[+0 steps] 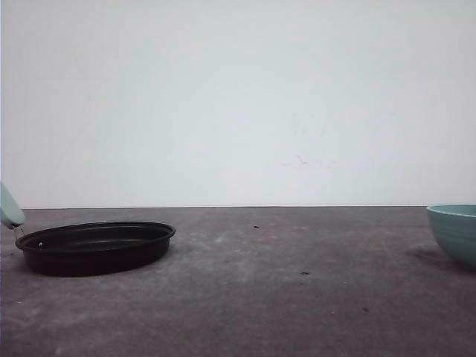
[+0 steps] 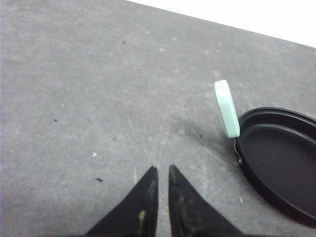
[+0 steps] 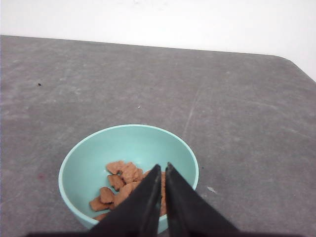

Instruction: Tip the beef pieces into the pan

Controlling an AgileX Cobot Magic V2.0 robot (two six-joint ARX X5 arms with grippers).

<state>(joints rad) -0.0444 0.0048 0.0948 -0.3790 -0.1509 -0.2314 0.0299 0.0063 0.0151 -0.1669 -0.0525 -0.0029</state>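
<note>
- Your pan (image 1: 95,247) sits on the grey counter (image 1: 282,297) toward its left edge, flat on its base and with nothing in it; the front view cuts off all but the tip of the mint-green handle (image 1: 10,208), which sticks out past the left side of the frame.
- In the left wrist view you see the same pan (image 2: 281,158) with the handle (image 2: 226,108) angled up off its rim, pointing away from the black dish.
- Your left hand (image 2: 161,173) hovers over bare counter (image 2: 98,89) beside the pan, not touching it; its two dark fingers (image 2: 148,197) are drawn almost together, only a thin slit between the tips, and they grip nothing.
- The beef pieces (image 3: 123,185) lie in a loose pile at the bottom of the teal bowl (image 3: 89,163), which stands upright near the right edge of the counter (image 3: 222,98), well apart from the pan; the front view catches part of that bowl (image 1: 455,232).
- Your right hand (image 3: 162,170) hangs above the bowl, over the pile, fingers (image 3: 143,207) nearly pressed together and holding nothing; you cannot tell whether the tips touch the beef.
</note>
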